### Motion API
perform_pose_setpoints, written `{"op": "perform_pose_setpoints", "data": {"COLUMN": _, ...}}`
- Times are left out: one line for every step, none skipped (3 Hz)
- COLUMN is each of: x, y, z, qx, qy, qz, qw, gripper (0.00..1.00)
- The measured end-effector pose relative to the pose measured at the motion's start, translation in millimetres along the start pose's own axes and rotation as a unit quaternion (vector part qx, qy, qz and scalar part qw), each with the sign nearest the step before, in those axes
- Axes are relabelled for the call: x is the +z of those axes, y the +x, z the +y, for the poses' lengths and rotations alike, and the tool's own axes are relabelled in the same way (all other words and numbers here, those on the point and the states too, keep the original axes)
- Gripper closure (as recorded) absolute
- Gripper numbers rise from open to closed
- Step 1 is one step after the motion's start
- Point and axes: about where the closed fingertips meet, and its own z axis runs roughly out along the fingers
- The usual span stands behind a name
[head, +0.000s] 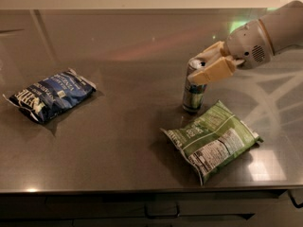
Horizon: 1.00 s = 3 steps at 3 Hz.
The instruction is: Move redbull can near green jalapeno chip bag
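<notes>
The redbull can [193, 92] stands upright on the steel counter [123, 126], just behind the upper left edge of the green jalapeno chip bag [213, 138]. The bag lies flat with its white label panel facing up. My gripper [204, 66] reaches in from the right, its tan fingers [215, 71] on either side of the can's top and opening. The can's base rests on the counter or just above it, about a finger's width from the bag.
A dark blue chip bag [51, 94] lies flat at the left of the counter. The counter's front edge [142, 189] runs along the bottom, with drawers below. My white arm [270, 34] enters from the upper right.
</notes>
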Motion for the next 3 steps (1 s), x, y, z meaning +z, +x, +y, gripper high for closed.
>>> {"op": "perform_pose_setpoints", "data": {"x": 2.1, "y": 5.1, "z": 1.7, "qx": -0.005, "qy": 0.004, "qz": 0.003, "qw": 1.0, "gripper": 0.35}}
{"op": "perform_pose_setpoints", "data": {"x": 2.1, "y": 9.1, "z": 3.6, "qx": -0.009, "qy": 0.009, "qz": 0.01, "qw": 0.9999, "gripper": 0.12}}
{"op": "perform_pose_setpoints", "data": {"x": 3.8, "y": 8.1, "z": 3.7, "qx": -0.01, "qy": 0.007, "qz": 0.009, "qw": 0.9999, "gripper": 0.0}}
